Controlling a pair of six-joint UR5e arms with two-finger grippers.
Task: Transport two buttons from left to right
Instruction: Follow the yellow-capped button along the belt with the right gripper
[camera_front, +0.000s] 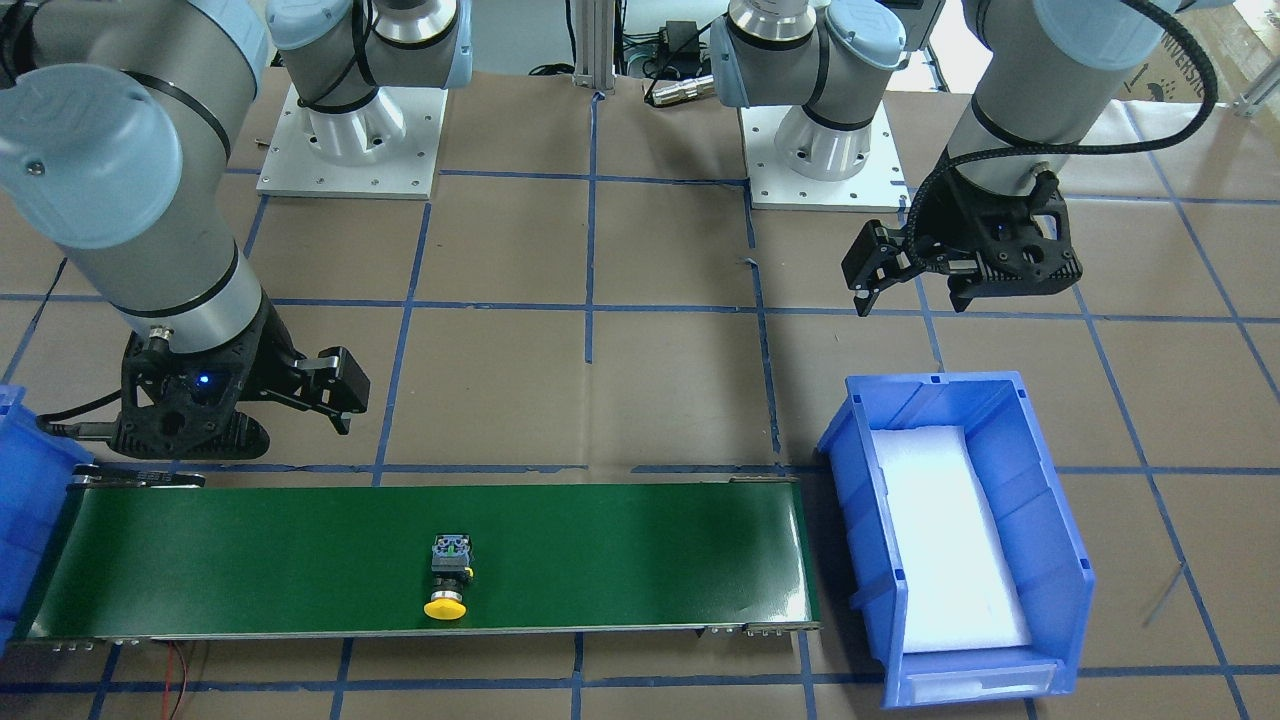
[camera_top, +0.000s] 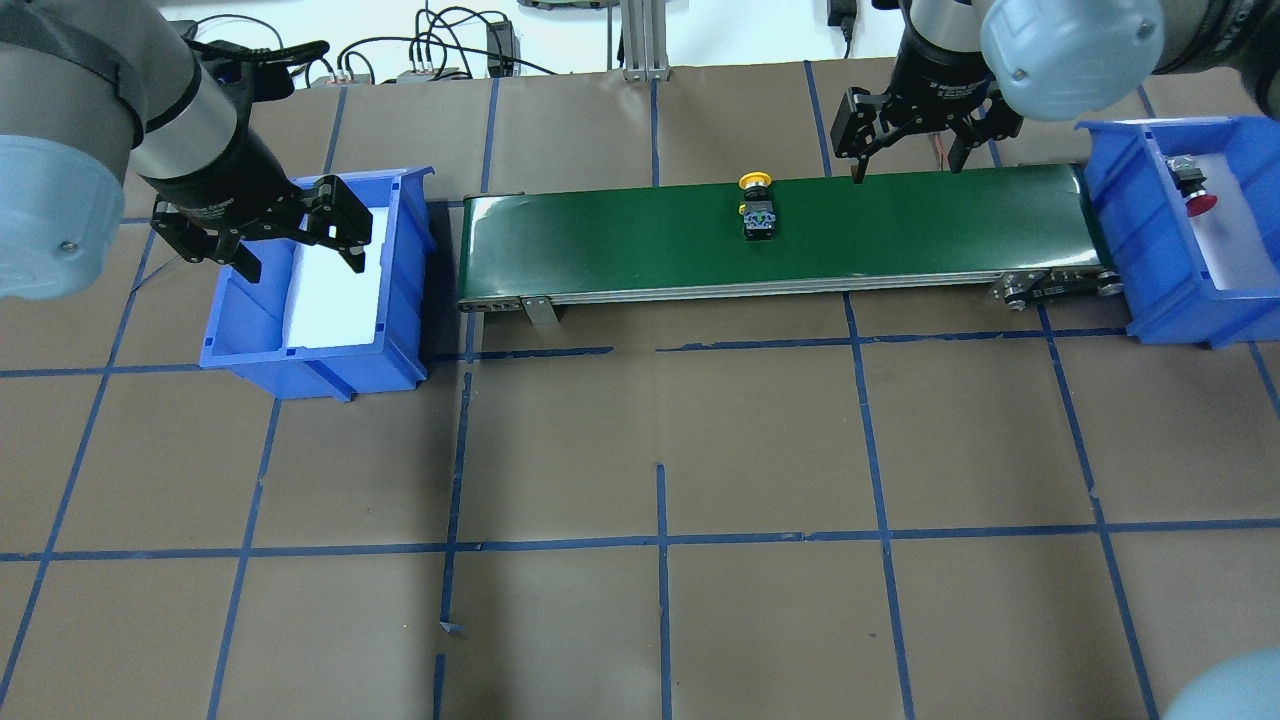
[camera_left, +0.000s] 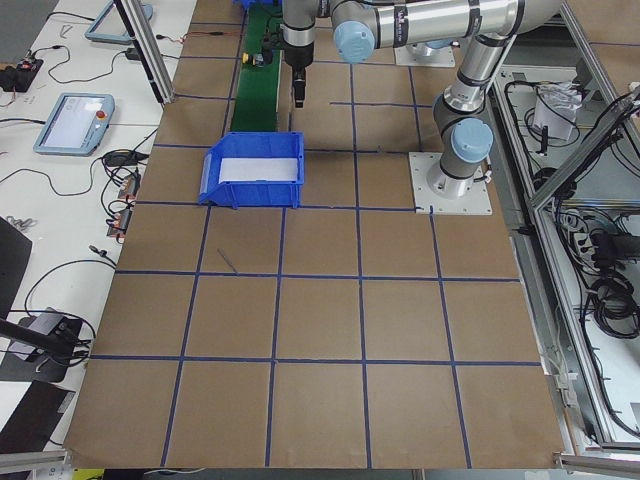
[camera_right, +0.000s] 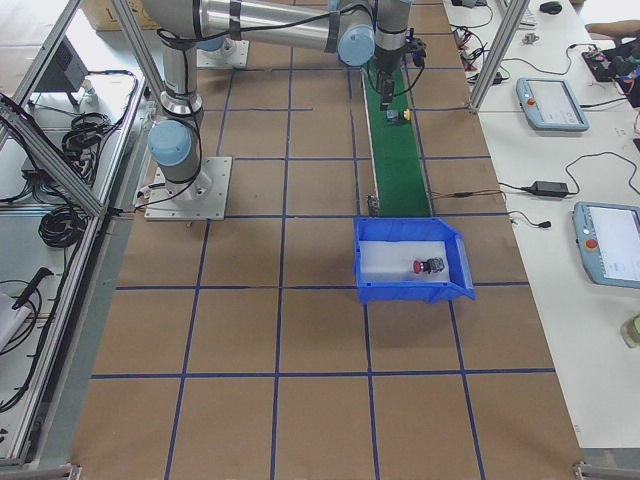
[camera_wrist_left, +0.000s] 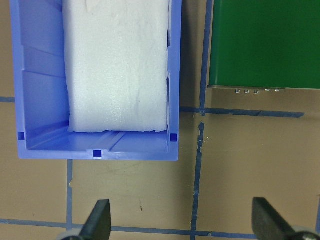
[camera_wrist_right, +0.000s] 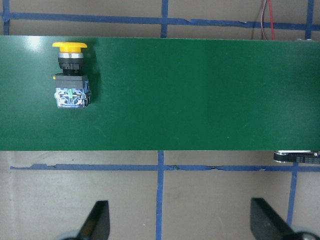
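1. Riding the green conveyor belt (camera_top: 950, 220) on its side, the yellow button (camera_top: 757, 205) sits about mid-belt. Its cap points to the far edge and its grey block to the near edge, well apart from both bins.
2. Over on the right, the red button (camera_top: 1192, 185) lies on white foam inside the right bin (camera_top: 1110, 200). That's 1 of 2 delivered.
3. Back at the left end, the left bin (camera_top: 405, 260) shows only its foam liner, so I judge there is nothing more to load.
4. The right gripper (camera_top: 908, 168) hangs over the belt's right half, right of the yellow button and not touching it. Its jaws are spread wide with nothing between them, and its wrist view puts the button off to the left.
5. The left gripper (camera_top: 300, 262) hovers at the left bin, fingers wide and carrying nothing.
6. The score is exactly halfway. The yellow button has the right half of the belt to cover, then needs lifting into the right bin beside the red 1. The right gripper looks best placed for that job.
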